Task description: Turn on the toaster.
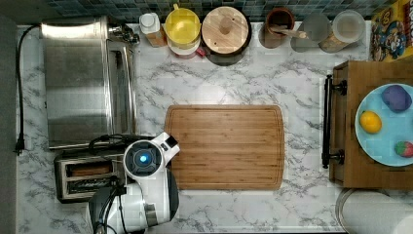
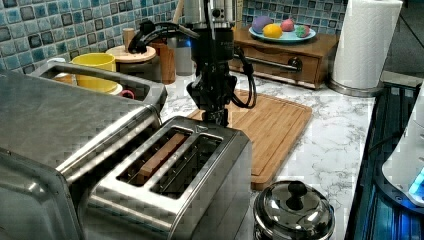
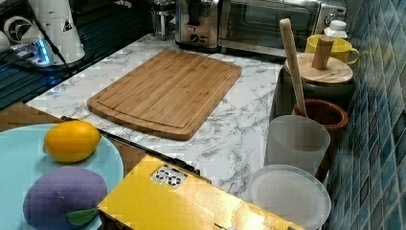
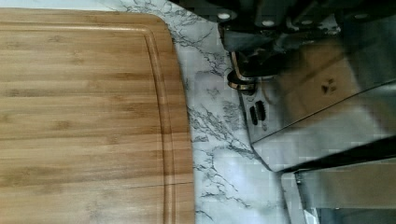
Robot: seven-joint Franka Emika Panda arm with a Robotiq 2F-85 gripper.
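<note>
The toaster (image 1: 85,176) is a small steel box with two long top slots, standing at the top view's lower left beside the cutting board (image 1: 226,146). A brown slice (image 2: 160,155) sits in one slot. In the left view my gripper (image 2: 217,117) hangs straight down, shut, at the toaster's (image 2: 175,165) far end face, its tips just below the top edge. The wrist view shows the gripper (image 4: 261,51) against that steel end face (image 4: 322,93), close to a round knob (image 4: 240,81). Whether it touches a lever is hidden.
The large toaster oven (image 1: 78,83) stands right beside the toaster. A steel pot with a lid (image 2: 292,212) sits near the toaster's front. Jars, a yellow cup (image 1: 182,25) and canisters line the tiled wall. A wooden drawer unit (image 1: 360,126) carries a plate of fruit.
</note>
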